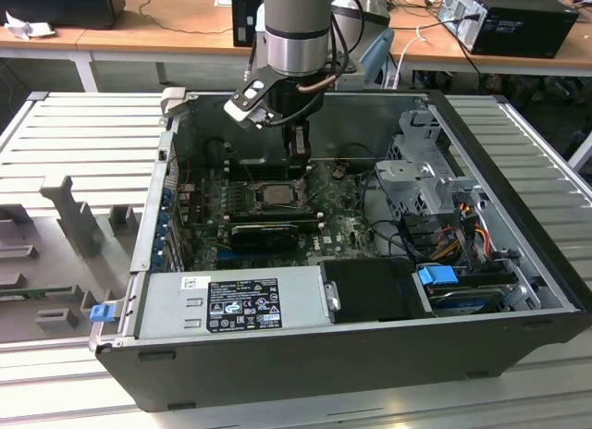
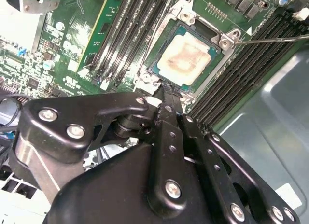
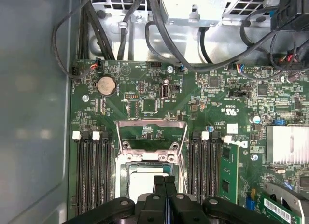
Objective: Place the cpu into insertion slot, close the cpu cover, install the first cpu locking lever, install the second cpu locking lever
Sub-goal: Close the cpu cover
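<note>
**CPU SEATED IN SOCKET: HANDLING NOTES**

The cpu (image 2: 186,60) lies flat in the insertion slot (image 2: 155,65), tan-stained metal face up. Judged from its form, it is light, thin and rigid. The smooth face offers little friction, and the hidden underside is likely delicate. Any hold is best taken on two opposite edges, never on the face.

In the first wrist view, the cpu cover (image 3: 121,134) lies folded back beyond the socket, with green board showing through its window. A thin locking lever (image 2: 270,39) stands free beside the socket.

The claw (image 3: 164,181) hangs just over the socket's near edge. Its fingertips are pressed together and grip nothing.

Long black memory slots (image 3: 94,171) flank the socket on both sides. The open computer case (image 1: 277,355) rests on a ribbed grey worktop (image 1: 83,133).
</note>
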